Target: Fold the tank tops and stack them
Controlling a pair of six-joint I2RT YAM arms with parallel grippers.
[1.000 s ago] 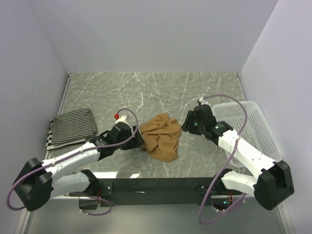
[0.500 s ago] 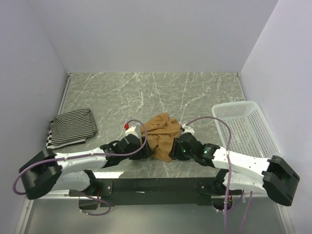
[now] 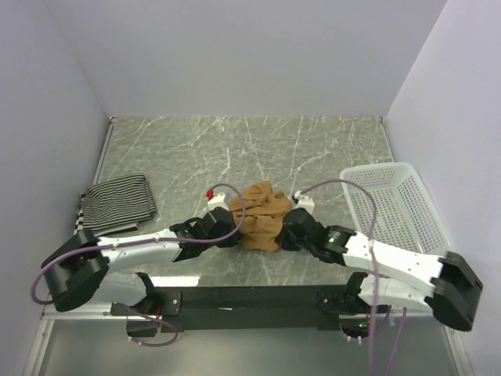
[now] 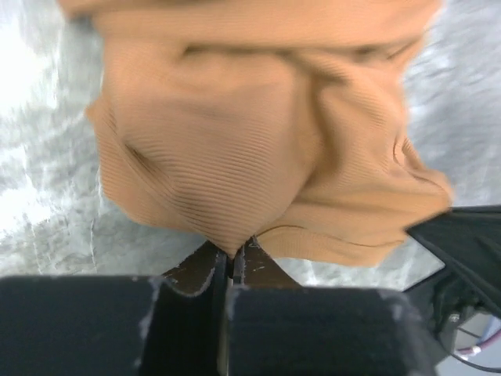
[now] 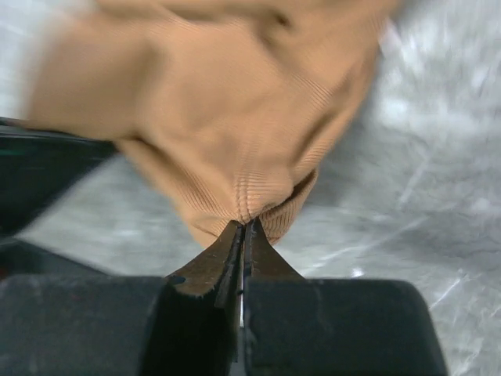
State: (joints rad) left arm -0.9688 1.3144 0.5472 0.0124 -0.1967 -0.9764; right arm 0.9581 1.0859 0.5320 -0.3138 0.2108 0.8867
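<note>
Both my grippers are clamped on the tan top: left gripper on its left edge, right gripper on its right edge. The top is bunched mid-table, near side. To do this well, lift evenly and pull apart until it's flat, then fold. Smooth marble table, so cloth should slide. Striped top folded far left, basket right, walls close in.

The tan-brown tank top is finely ribbed knit cloth, matt and soft. The striped tank top is also soft matt cloth. The surface looks like smooth veined stone with a faint sheen. The basket is white plastic mesh. The fingers are dark and matt.
</note>
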